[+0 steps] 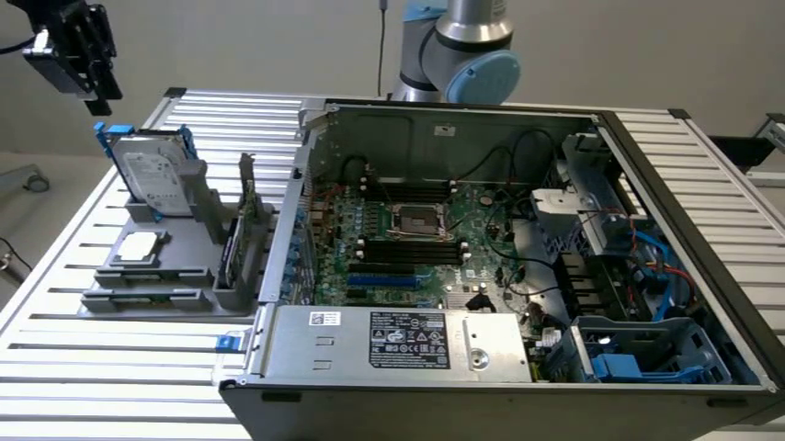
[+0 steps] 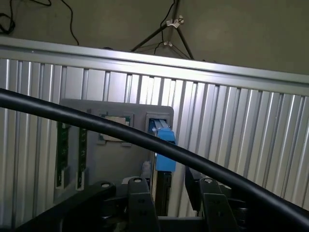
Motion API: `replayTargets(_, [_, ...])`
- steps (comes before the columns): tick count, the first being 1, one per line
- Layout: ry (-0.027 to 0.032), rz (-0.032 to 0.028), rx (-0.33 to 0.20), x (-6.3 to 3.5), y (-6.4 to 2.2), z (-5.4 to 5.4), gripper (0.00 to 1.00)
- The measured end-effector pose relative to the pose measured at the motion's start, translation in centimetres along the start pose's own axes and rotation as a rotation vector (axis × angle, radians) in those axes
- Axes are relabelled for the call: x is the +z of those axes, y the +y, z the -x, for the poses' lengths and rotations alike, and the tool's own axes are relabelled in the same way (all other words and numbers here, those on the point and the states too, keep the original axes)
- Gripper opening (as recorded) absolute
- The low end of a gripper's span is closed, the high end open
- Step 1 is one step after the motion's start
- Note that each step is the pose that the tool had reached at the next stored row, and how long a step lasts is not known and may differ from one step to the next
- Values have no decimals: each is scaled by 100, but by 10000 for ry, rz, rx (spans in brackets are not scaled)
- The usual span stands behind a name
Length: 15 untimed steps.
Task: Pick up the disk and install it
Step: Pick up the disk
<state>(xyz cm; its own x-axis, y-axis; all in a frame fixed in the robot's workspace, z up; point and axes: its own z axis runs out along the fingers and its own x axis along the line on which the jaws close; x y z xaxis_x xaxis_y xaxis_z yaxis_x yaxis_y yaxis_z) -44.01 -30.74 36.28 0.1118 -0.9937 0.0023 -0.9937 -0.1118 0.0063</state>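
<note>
Hovering above disk upright in grey holder, claw released, empty; white label writing unreadable.

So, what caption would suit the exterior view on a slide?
Black end effector hovers above the upright blue-framed silver metal disk in its grey holder.

open computer case stands on slatted table. grey holder tray sits just beside the case, carrying a silver chip.

The disk stands upright in a holder on the counter, at the exterior view's left of the computer case.
</note>
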Motion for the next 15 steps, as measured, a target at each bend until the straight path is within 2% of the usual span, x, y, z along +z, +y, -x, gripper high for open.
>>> replayTargets(1, [0,1,0,14,0,0,48])
replayTargets(2, [0,0,0,32,0,0,48])
replayTargets(3, [0,0,0,50,0,0,54])
replayTargets(15, [1,0,1,269,1,1,54])
